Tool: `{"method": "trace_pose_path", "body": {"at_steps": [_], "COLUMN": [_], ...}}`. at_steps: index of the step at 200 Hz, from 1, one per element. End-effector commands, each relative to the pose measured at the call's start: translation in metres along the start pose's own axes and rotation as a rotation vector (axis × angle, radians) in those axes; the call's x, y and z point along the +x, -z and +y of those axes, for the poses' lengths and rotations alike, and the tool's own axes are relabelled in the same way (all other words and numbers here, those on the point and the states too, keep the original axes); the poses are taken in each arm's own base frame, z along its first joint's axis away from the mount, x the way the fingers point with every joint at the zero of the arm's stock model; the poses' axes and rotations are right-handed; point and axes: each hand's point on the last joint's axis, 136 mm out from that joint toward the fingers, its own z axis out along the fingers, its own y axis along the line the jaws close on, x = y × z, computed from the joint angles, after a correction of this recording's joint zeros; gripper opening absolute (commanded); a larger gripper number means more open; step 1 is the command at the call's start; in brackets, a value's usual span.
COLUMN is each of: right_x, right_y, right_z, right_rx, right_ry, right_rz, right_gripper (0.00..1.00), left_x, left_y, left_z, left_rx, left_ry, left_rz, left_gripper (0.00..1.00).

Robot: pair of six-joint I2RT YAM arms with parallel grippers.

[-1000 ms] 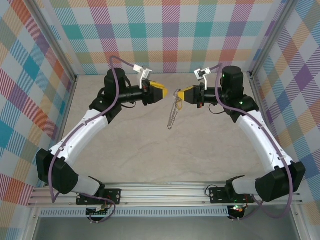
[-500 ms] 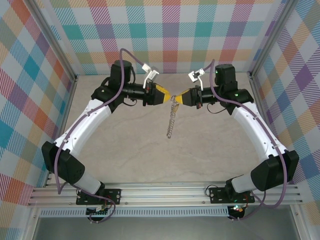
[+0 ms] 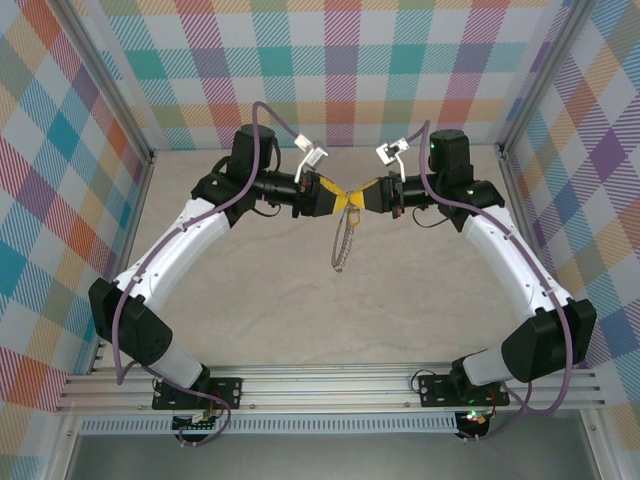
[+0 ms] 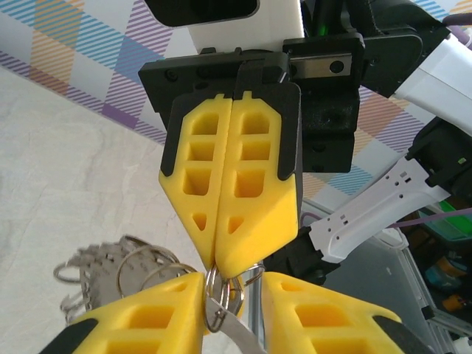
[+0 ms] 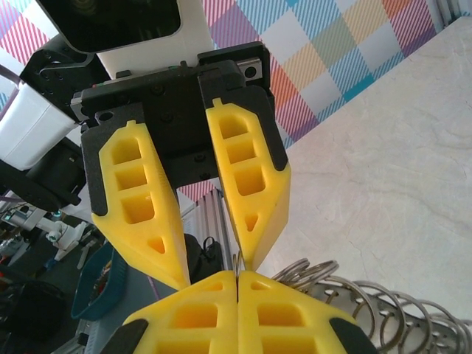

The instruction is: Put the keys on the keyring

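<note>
Right gripper (image 3: 360,198) clamped shut on the keyring (image 3: 343,245) at its top; left gripper (image 3: 340,200) part-open, tip to tip.
Left jaws stand apart about the pinched ring. The keyring hangs lengthwise toward the near edge, over mid-table (image 3: 300,310), well apart from the walls (image 3: 90,130).

On my feed the left arm (image 3: 175,250) and the right arm (image 3: 520,265) wear white shells on the long links, with black housings at the joints. A purple cable (image 3: 250,150) runs along each. The left gripper (image 5: 215,271) and the right gripper (image 4: 220,265) have yellow wedge fingers (image 4: 254,177) with hollow cells, set in black mounts (image 4: 324,96) dotted with screws. A green light (image 3: 432,148) glows on the right arm.
</note>
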Motion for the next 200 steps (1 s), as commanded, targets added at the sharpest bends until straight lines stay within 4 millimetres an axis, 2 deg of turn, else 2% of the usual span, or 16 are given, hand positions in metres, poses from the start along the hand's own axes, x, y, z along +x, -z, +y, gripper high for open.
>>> {"method": "trace_pose_path", "body": {"at_steps": [1,35,68,93,104,124,134,162,200], "right_x": [-0.004,-0.005,-0.005,-0.005,-0.006,-0.011,-0.017,-0.018,-0.01], "right_y": [0.002,0.002,0.002,0.002,0.004,0.015,0.026,0.046,0.05], "right_z": [0.01,0.009,0.009,0.01,0.009,0.004,0.003,-0.002,-0.005], "right_rx": [-0.035,-0.032,-0.036,-0.041,-0.021,0.044,0.076,0.177,0.205], "right_ry": [0.042,0.042,0.04,0.029,0.027,0.024,0.021,0.021,0.008], "right_rz": [-0.015,-0.018,-0.02,-0.025,-0.034,-0.091,-0.137,-0.241,-0.318], "right_gripper": [0.0,0.0,0.0,0.0,0.26,0.46,0.49,0.51,0.54], "left_x": [-0.009,-0.008,-0.008,-0.012,-0.015,-0.023,-0.025,-0.031,-0.038], "left_y": [-0.002,-0.005,-0.007,-0.008,-0.007,-0.001,0.002,0.007,0.012], "left_z": [-0.012,-0.013,-0.014,-0.013,-0.012,-0.014,-0.017,-0.023,-0.031], "left_rx": [0.035,0.049,0.053,0.043,0.022,-0.018,-0.029,-0.034,-0.025], "left_ry": [-0.036,-0.036,-0.038,-0.044,-0.05,-0.095,-0.104,-0.115,-0.126], "left_rz": [-0.007,-0.002,-0.004,-0.026,-0.041,-0.085,-0.101,-0.131,-0.165], "left_gripper": [0.22,0.16,0.0,0.0,0.0,0.0,0.0,0.0,0.0]}}
